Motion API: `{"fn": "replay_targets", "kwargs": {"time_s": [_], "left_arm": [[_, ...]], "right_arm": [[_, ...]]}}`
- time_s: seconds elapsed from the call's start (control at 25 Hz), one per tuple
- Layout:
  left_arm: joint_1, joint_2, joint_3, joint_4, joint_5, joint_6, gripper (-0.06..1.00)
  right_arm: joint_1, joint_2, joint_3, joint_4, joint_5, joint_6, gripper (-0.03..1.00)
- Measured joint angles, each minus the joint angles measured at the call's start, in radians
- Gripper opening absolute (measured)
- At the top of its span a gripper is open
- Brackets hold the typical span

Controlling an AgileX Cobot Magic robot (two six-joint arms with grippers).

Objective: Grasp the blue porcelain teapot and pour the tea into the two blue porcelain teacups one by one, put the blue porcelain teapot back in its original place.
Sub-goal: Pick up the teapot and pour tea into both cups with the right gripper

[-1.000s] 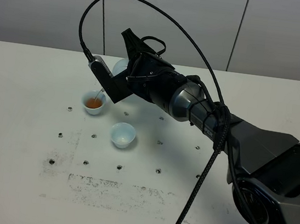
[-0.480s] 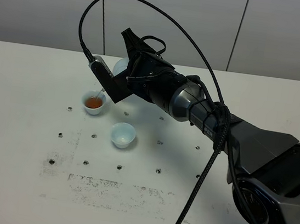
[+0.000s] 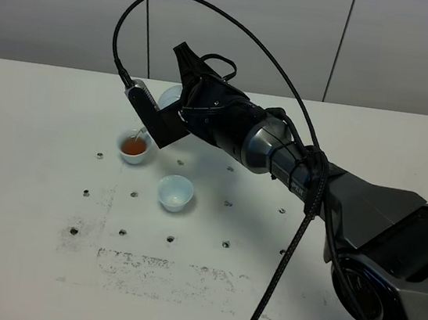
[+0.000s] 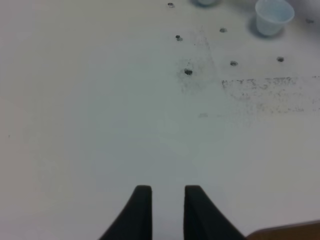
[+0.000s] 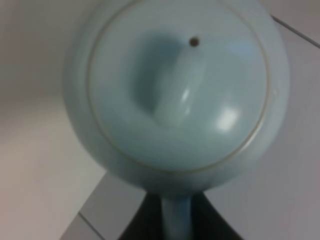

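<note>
My right gripper (image 3: 190, 86) reaches across to the left and is shut on the loop handle of the blue porcelain teapot (image 3: 171, 93), mostly hidden behind the wrist. The pot is tilted, its thin spout (image 3: 140, 133) over the far teacup (image 3: 134, 148), which holds brown tea. The second teacup (image 3: 175, 193) stands empty nearer the front. The right wrist view shows the teapot's lid and knob (image 5: 175, 90) with the handle between the dark fingers (image 5: 145, 222). The left gripper (image 4: 167, 202) hovers over bare table, empty, jaws nearly together; the empty teacup (image 4: 272, 17) lies far from it.
The white table (image 3: 26, 206) has small dark screw holes and a scuffed grey patch (image 3: 168, 268). A thick black cable (image 3: 279, 263) loops above and in front of the right arm. A grey panelled wall stands behind the table.
The right wrist has turned slightly, shifting the camera block a little up and left, and a bit more of the teapot shows. The cups have not moved.
</note>
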Motion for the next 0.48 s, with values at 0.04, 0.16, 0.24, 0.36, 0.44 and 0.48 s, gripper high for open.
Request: {"fn": "replay_targets", "kwargs": {"time_s": [0.04, 0.16, 0.24, 0.36, 0.44, 0.48], "left_arm": [[0.0, 0.0, 0.0, 0.0, 0.0, 0.0, 0.22], [0.0, 0.0, 0.0, 0.0, 0.0, 0.0, 0.22], [0.0, 0.0, 0.0, 0.0, 0.0, 0.0, 0.22], [0.0, 0.0, 0.0, 0.0, 0.0, 0.0, 0.22], [0.0, 0.0, 0.0, 0.0, 0.0, 0.0, 0.22], [0.0, 0.0, 0.0, 0.0, 0.0, 0.0, 0.22]], "right_arm": [[0.0, 0.0, 0.0, 0.012, 0.0, 0.001, 0.06], [0.0, 0.0, 0.0, 0.028, 0.0, 0.014, 0.06], [0.0, 0.0, 0.0, 0.038, 0.004, 0.022, 0.06], [0.0, 0.0, 0.0, 0.072, 0.01, 0.028, 0.06], [-0.001, 0.0, 0.0, 0.105, 0.016, 0.032, 0.06], [-0.002, 0.0, 0.0, 0.123, 0.018, 0.033, 0.06]]}}
